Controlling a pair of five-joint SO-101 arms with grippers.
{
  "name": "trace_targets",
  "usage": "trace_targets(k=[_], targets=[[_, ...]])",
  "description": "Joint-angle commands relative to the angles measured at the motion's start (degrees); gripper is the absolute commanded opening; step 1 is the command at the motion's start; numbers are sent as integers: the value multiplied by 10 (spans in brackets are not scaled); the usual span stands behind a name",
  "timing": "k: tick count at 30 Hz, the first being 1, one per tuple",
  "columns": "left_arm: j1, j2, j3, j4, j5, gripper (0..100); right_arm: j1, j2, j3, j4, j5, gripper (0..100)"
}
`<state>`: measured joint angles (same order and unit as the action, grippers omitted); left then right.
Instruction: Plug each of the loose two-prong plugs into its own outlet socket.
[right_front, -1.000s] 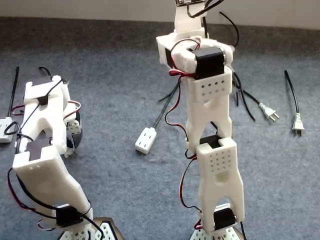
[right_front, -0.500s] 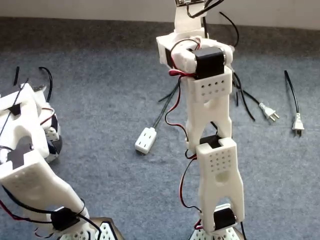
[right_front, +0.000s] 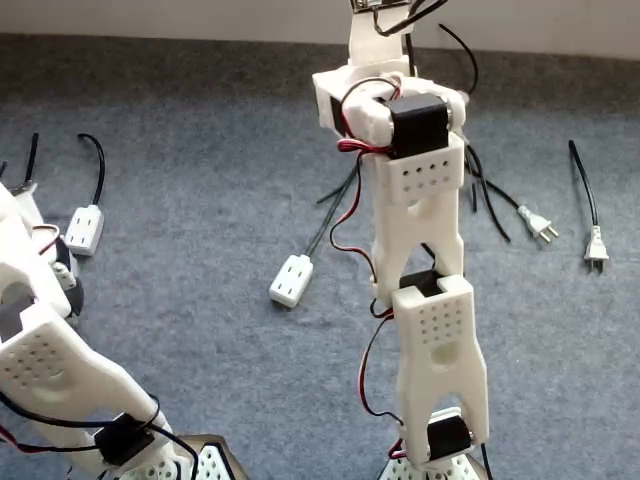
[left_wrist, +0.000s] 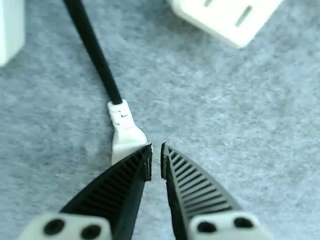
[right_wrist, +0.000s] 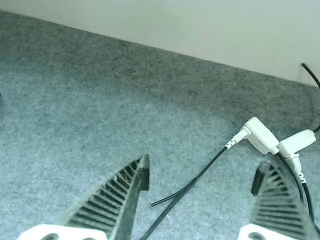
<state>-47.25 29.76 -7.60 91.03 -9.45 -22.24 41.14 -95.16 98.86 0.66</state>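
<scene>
We count two arms, two socket blocks and, out in the open, two loose plugs. The nearer socket block (right_front: 84, 229) lies just beside the left arm (right_front: 45, 350). The middle socket block (right_front: 291, 281) lies between that arm and the right arm (right_front: 425, 240). Both are small white plastic bricks with rounded corners, each on a black cord. Well off to the right arm's right side lie the angled plug (right_front: 545, 230) and the straight plug (right_front: 596, 248), near each other. Each is a small pale moulded body with two thin prongs and a black lead. Everything rests on nubby grey carpet (right_front: 220, 150).

The left gripper (left_wrist: 156, 161) has its black ribbed fingers (left_wrist: 120, 195) drawn nearly together, with a sliver of carpet between the tips and nothing clamped. A third plug body (left_wrist: 124, 134), white and tapered on a glossy black cord, lies right against the tip of one finger; its prongs are hidden from us. Farther ahead of the tips lies a slotted block (left_wrist: 227, 17), white and smooth.

The right gripper (right_wrist: 202, 172) stands wide apart and holds nothing. Ahead of one of its fingers lie two white cord ends (right_wrist: 257, 135), touching each other.

Against a second ago, the left arm has swung out toward its own left side, and the nearer socket block it covered now lies uncovered. The right arm, the middle socket block and the two loose plugs have not shifted.
</scene>
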Motion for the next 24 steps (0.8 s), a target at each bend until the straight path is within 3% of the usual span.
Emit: trace_targets(k=[1, 4, 7, 14, 24], targets=[[-9, -5, -76, 41, -3, 56, -5, -12, -44, 17, 6, 324], [7, -6, -163, 111, -2, 59, -5, -12, -44, 17, 6, 324], [6, -23, -189, 111, -3, 63, -5, -12, -44, 18, 6, 324], [18, -37, -102, 92, -55, 176, -5, -12, -44, 18, 6, 324], [19, -36, -10, 13, -55, 178, -5, -12, -44, 18, 6, 324]])
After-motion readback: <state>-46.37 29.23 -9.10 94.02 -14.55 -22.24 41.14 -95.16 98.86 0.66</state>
